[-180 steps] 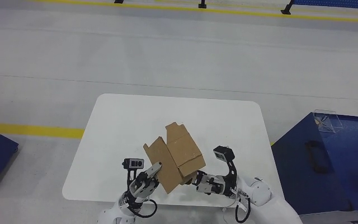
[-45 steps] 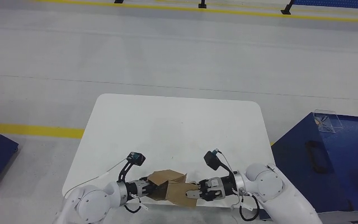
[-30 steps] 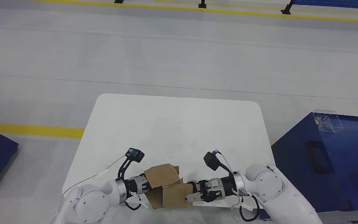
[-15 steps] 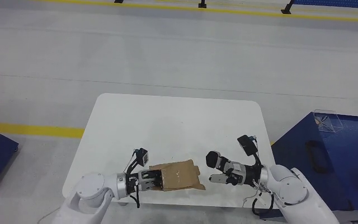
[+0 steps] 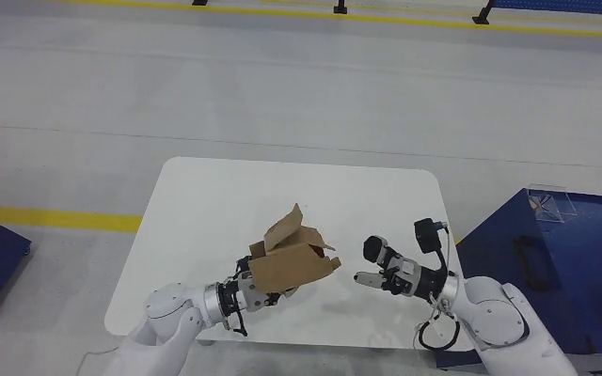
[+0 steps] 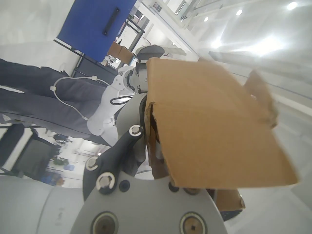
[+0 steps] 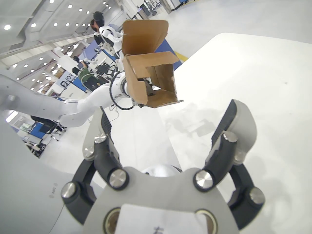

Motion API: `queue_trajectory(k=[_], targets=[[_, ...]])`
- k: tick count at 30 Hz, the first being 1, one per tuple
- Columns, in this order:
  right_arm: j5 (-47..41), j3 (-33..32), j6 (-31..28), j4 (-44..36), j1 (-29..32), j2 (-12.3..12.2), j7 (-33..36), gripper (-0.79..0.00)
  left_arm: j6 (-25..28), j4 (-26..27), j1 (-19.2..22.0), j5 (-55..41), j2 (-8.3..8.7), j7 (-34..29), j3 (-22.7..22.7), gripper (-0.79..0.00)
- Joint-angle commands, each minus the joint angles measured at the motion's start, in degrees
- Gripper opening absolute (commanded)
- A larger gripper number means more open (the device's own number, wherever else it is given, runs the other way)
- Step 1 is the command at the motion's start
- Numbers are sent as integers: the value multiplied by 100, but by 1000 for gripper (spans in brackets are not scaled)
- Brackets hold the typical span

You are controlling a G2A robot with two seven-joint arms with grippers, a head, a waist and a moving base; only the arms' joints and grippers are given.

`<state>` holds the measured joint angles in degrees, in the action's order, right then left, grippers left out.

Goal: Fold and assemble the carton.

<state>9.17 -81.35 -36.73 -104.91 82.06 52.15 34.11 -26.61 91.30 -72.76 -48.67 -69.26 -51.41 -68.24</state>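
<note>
Brown cardboard carton (image 5: 293, 261), part-formed with flaps open, held raised above the white surface (image 5: 282, 188) by its front edge, left fingers (image 6: 132, 135) clamped on one end, right fingers (image 7: 229, 120) spread apart, empty, near the carton's open end

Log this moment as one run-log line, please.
left gripper: shut on carton, held above table | carton: flaps open, open end facing right gripper | right gripper: open, apart from carton

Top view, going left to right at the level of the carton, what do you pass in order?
carton → right gripper, open and apart from the carton → blue cabinet
</note>
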Motion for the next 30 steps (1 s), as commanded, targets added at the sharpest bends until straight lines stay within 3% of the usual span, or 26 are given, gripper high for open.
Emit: queue_trajectory(k=[1, 12, 23, 30], targets=[[142, -42, 67, 8, 2, 1, -72, 0, 19, 17, 78, 171, 5, -67, 95, -785], [997, 289, 539, 338, -150, 63, -193, 0, 747, 371, -121, 863, 79, -176, 179, -785], [1414, 1227, 562, 630, -464, 195, 90, 0, 841, 351, -144, 831, 89, -80, 308, -785], [1134, 889, 399, 573, -425, 170, -197, 0, 897, 287, -122, 897, 89, 47, 403, -785]])
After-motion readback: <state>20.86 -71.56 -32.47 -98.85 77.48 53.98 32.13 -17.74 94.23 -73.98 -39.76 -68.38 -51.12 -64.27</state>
